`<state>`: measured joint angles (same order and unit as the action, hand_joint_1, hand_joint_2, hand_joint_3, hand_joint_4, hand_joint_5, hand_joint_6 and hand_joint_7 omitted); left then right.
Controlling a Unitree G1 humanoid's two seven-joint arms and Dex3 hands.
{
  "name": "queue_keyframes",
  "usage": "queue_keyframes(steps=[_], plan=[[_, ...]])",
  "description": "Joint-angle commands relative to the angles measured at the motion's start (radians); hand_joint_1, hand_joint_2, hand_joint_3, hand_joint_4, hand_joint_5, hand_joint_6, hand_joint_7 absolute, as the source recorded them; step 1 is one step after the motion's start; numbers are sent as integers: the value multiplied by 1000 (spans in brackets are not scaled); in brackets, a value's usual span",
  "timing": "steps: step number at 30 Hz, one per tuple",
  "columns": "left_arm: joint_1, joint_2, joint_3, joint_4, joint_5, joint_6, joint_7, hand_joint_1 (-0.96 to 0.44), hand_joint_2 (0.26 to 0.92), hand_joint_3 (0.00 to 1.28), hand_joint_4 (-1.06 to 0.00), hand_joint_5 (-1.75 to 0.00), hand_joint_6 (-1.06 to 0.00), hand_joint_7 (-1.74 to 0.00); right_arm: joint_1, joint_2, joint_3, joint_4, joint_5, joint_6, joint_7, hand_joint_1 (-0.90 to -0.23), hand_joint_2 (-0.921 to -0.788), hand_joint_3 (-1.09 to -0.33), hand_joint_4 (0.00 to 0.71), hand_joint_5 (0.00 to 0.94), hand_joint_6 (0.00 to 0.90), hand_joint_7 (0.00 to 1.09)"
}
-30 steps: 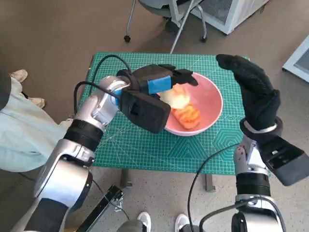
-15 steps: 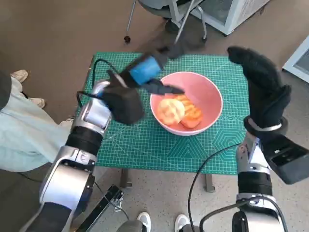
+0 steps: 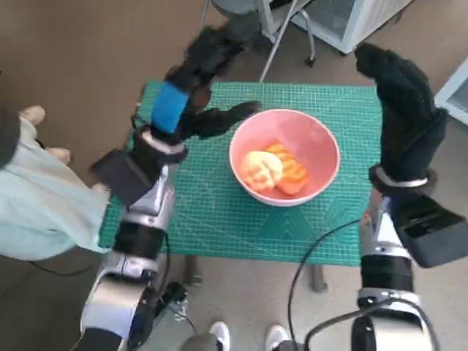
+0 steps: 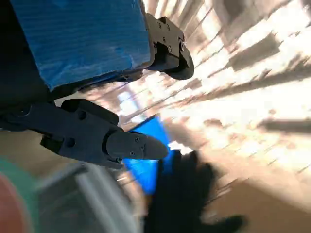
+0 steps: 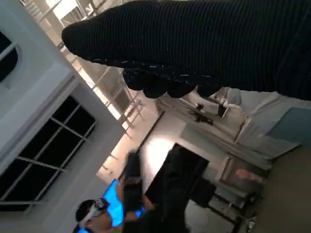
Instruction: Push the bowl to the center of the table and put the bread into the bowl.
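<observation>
Your view: pink bowl (image 3: pixel 285 159) mid-table (image 3: pixel 219 212), bread (image 3: pixel 274 170) inside. Left hand (image 3: pixel 191 88) raised, fingers spread, grasping nothing. Right hand (image 3: pixel 401 110) raised, fingers extended, empty.

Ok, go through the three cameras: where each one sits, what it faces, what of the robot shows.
Head view: steeply down on the green table, pink bowl with bread; both forearms, left hand, right hand.
Left wrist view: behind the left hand, blurred room; taped back and fingers.
Right wrist view: behind the glove, facing a person.
Shared: both wrist views face the room, not the table.
</observation>
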<state>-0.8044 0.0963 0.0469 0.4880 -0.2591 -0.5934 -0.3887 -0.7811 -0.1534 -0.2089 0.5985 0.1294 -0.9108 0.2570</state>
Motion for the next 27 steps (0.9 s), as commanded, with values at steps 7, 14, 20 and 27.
queue_keyframes(steps=[7,14,20,27], plan=[[103,-27,30,-181,-43,106,46,-430,921,259,-371,-16,-115,-797,-25,-20,28,-19,-27,33,-34,-519,-921,-750,355,1,53,746],[120,-34,38,-177,-48,107,44,-429,921,260,-361,-12,-97,-795,-47,-28,33,5,-11,30,-22,-526,-921,-747,351,0,46,736],[125,-36,42,-165,-41,94,43,-426,921,260,-356,-9,-83,-793,-56,-29,41,15,-8,29,-22,-536,-921,-745,349,0,43,721],[134,-34,44,-165,-20,86,52,-431,921,267,-338,-1,-60,-785,-48,-28,55,-10,-4,50,-17,-555,-921,-738,349,0,53,712]])
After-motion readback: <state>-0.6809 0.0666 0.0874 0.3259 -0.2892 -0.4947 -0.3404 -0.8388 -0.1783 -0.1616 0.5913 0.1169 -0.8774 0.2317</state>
